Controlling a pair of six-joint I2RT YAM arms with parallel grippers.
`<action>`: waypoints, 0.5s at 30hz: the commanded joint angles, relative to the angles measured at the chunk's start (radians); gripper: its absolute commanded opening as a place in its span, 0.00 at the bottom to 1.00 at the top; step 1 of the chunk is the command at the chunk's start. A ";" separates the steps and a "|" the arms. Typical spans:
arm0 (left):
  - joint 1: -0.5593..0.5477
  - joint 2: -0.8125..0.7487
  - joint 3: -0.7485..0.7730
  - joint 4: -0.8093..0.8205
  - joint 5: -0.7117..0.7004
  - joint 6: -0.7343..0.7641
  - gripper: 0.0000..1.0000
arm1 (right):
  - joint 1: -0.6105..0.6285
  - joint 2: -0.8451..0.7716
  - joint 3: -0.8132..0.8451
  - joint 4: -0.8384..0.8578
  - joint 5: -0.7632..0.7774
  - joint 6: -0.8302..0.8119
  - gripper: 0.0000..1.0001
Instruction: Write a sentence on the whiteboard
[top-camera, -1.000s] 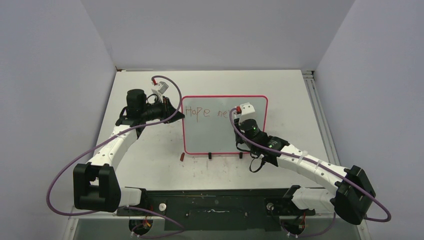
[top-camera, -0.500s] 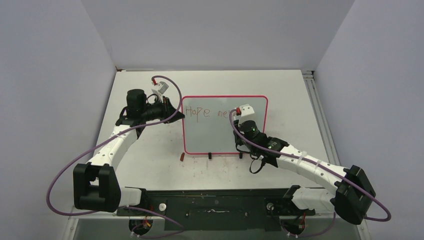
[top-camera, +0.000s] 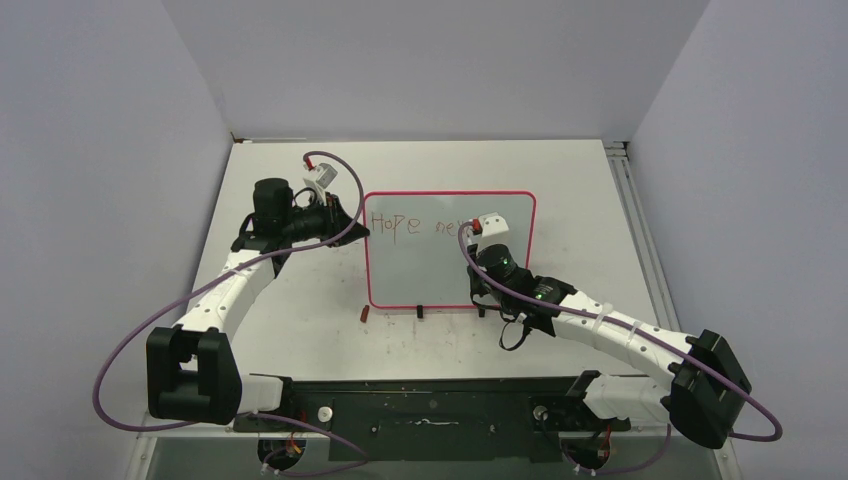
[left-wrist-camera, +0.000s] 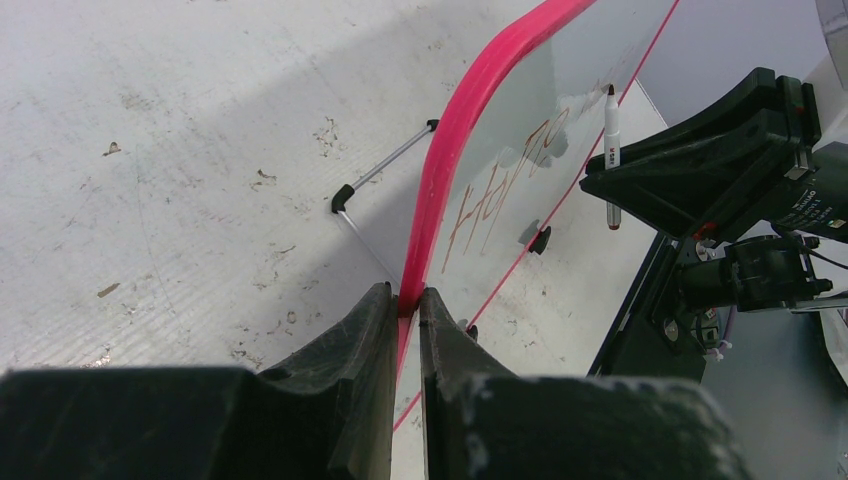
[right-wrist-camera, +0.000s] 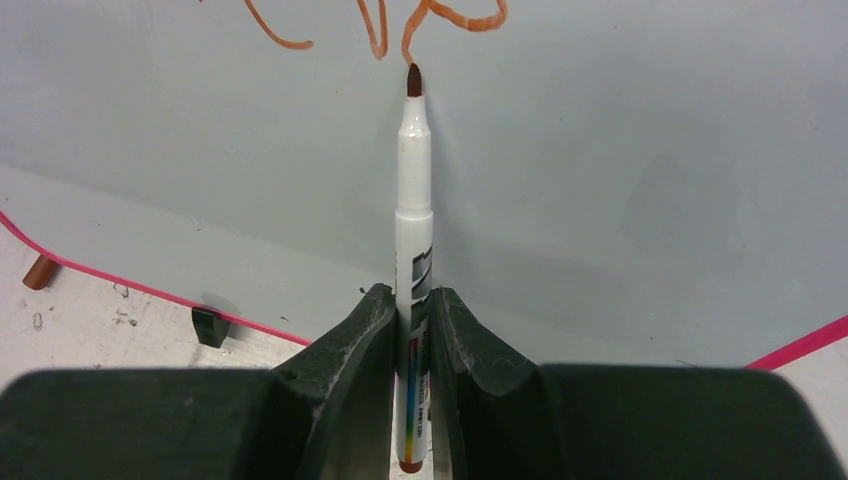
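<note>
Clearly, sentence (top-camera: 400, 225) on whiteboard (top-camera: 420, 272) reads "Hope nev" plus the start of another letter; marker (right-wrist-camera: 413, 200) label illegible.

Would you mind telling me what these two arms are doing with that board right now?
The left gripper is clamped on the pink-red frame at the left edge of the whiteboard, holding it steady. The right gripper grips a marker, whose tip sits at the end of the latest stroke. The sentence reads "Hope" plus the start of a second word, partly hidden behind the right wrist. The lower part of the board is blank.
</note>
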 joint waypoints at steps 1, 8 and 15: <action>-0.001 -0.037 0.010 0.036 0.002 -0.002 0.00 | 0.002 -0.015 -0.002 -0.018 0.054 0.024 0.05; -0.001 -0.038 0.009 0.035 0.003 -0.002 0.00 | -0.003 -0.029 0.003 -0.037 0.082 0.027 0.05; 0.000 -0.041 0.008 0.035 0.003 -0.002 0.00 | 0.000 -0.089 0.000 -0.022 0.062 -0.004 0.05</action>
